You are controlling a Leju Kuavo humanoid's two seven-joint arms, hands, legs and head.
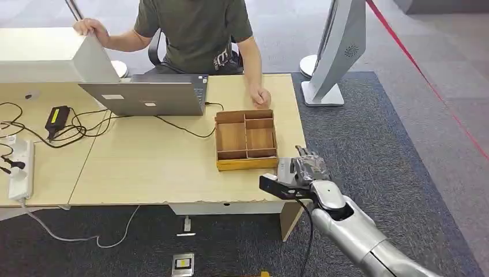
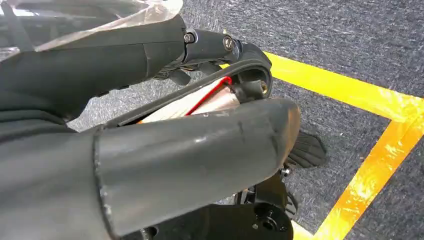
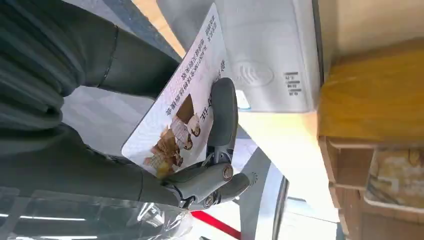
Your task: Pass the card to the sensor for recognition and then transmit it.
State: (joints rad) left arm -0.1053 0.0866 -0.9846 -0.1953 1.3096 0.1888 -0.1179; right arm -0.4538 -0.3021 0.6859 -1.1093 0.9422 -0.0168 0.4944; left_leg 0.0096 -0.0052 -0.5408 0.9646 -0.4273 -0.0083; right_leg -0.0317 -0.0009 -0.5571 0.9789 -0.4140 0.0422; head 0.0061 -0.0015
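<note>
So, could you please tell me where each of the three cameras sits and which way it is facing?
Head view: high on the robot, looking forward and down at the table, the wooden tray and a seated person; the right hand reaches in.
Left wrist view: behind the left hand, facing carpet with yellow tape.
Right wrist view: behind the right hand, which holds the card near the white sensor.
Shared: head and right wrist views both show the tray.

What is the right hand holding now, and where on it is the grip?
The right hand holds the printed card, a finger pressed across its printed face near one edge, thumb behind. The card's far end points toward the white card reader.
</note>
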